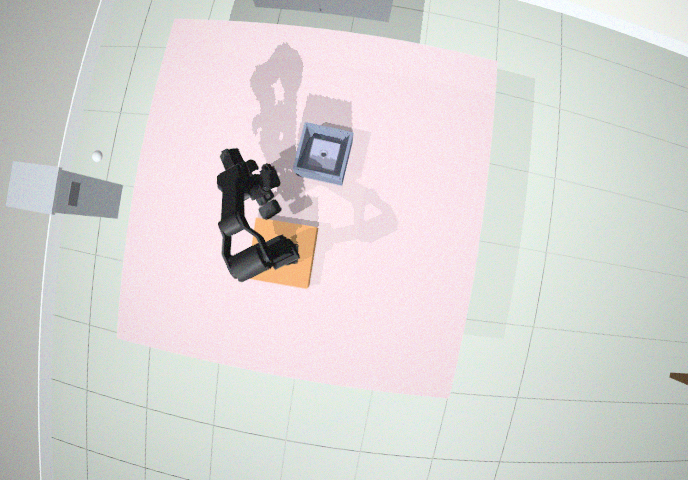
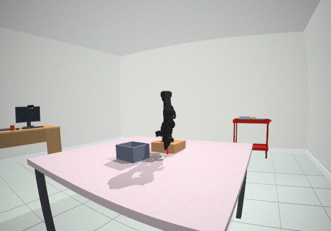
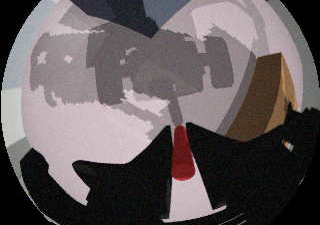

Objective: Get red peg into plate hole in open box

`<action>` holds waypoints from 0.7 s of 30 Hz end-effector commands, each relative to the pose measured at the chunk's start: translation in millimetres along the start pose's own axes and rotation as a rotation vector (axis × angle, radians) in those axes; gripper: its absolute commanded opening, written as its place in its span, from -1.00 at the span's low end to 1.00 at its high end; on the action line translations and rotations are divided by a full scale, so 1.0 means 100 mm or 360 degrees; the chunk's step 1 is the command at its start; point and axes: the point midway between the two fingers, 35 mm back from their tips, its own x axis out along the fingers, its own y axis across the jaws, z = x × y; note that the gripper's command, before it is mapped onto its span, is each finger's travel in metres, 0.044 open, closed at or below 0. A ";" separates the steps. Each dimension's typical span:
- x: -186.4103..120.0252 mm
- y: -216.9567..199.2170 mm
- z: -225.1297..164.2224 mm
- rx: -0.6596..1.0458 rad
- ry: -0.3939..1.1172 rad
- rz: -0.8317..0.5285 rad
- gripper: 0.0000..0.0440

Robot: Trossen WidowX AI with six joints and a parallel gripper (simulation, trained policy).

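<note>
Red peg (image 2: 167, 151) (image 3: 183, 155) is between the two black fingers of the gripper (image 1: 266, 199) (image 2: 166, 148) (image 3: 178, 128), which is pinched shut on it. The peg stands almost straight up, and its low end pokes out under the fingers. It is outside the box (image 1: 348, 158) (image 2: 125, 153) (image 3: 175, 0), over the pink counter (image 1: 390, 311) (image 2: 171, 174) (image 3: 115, 135) and close to the orange block (image 1: 299, 274) (image 2: 178, 147) (image 3: 265, 95). The end of the peg is small in the side view, so it may be touching the counter or just over it; I can't tell which.

The black arm (image 1: 232, 195) (image 2: 168, 117) stands on the orange block and bends over to reach down. The blue-gray box sits on the counter near the block, with a gap between them. Its top is open. From above, a pale plate (image 1: 332, 146) shows at the bottom, with a little dark hole in it. Big gray shadows lie on the counter around the box. Far behind are a brown desk (image 2: 29, 137) with a black screen (image 2: 27, 114) and a red cart (image 2: 250, 121).
</note>
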 end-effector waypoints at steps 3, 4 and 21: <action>-0.17 0.04 0.14 -0.0072 -0.0083 0.0029 -1.00; -0.20 0.05 0.17 -0.0085 -0.0098 0.0032 -1.00; -0.76 0.21 0.79 -0.0162 -0.0281 0.0072 -1.00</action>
